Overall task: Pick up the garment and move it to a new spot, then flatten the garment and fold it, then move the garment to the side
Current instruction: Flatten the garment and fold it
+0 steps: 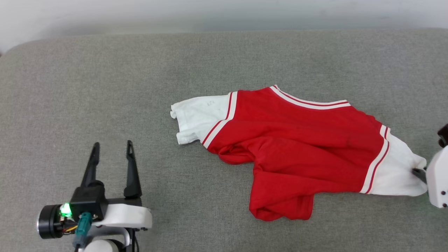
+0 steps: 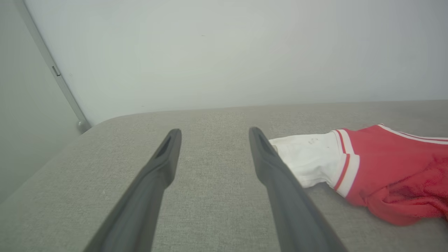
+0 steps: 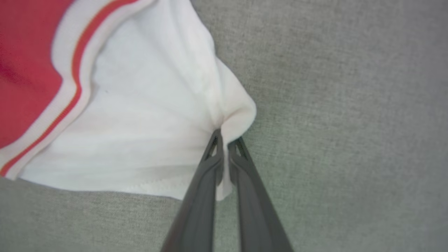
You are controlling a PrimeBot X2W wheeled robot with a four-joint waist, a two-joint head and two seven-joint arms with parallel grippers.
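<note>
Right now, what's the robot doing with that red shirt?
The robot's right gripper is pinched shut on the edge of one white sleeve of the garment, a red shirt lying crumpled on the grey padded surface. The left gripper is open, apart from the shirt, off to the side of the other sleeve. The shirt is not yet flat or folded.

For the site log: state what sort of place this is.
Probably a plain indoor room, maybe a test space: a grey fabric-covered cushion, like a sofa or bed, against a bare pale wall, with a red-and-white garment lying on it.
</note>
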